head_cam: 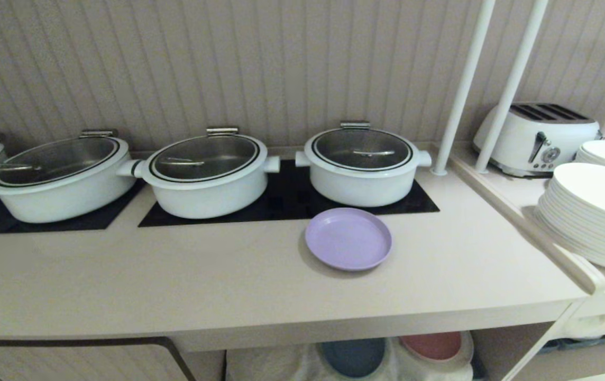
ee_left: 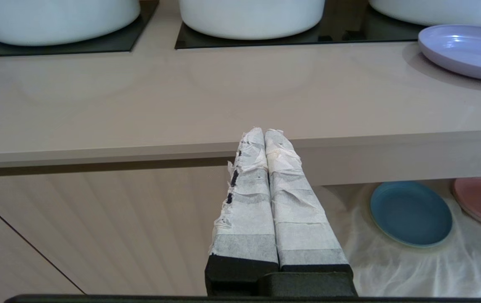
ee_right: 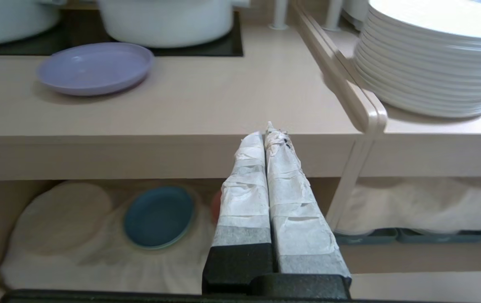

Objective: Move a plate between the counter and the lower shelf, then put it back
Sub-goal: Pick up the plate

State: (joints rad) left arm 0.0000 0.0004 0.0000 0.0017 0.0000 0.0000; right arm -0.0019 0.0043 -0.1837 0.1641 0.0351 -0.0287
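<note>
The purple plate [head_cam: 348,238] is set flat on the desk [head_cam: 228,275], just before the right pot [head_cam: 361,164]. Both end effectors, left [ee_left: 264,134] and right [ee_right: 265,135], are clenched empty below the desk's front edge.

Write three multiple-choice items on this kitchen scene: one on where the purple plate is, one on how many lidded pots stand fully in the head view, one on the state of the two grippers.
1. Where is the purple plate?
A. On the counter, in front of a white pot
B. On the lower shelf, beside the blue plate
C. On the stack of white plates

2. How many lidded pots stand fully in the head view?
A. One
B. Three
C. Six

3. What state are the grippers in?
A. Both shut and empty
B. Both wide open
C. The right one shut on a plate

Answers:
1. A, since it lies flat on the counter before the rightmost pot.
2. B, since three show whole and a fourth is cut off at the left edge.
3. A, since the left gripper and right gripper each show taped fingers pressed together with nothing between.
</note>
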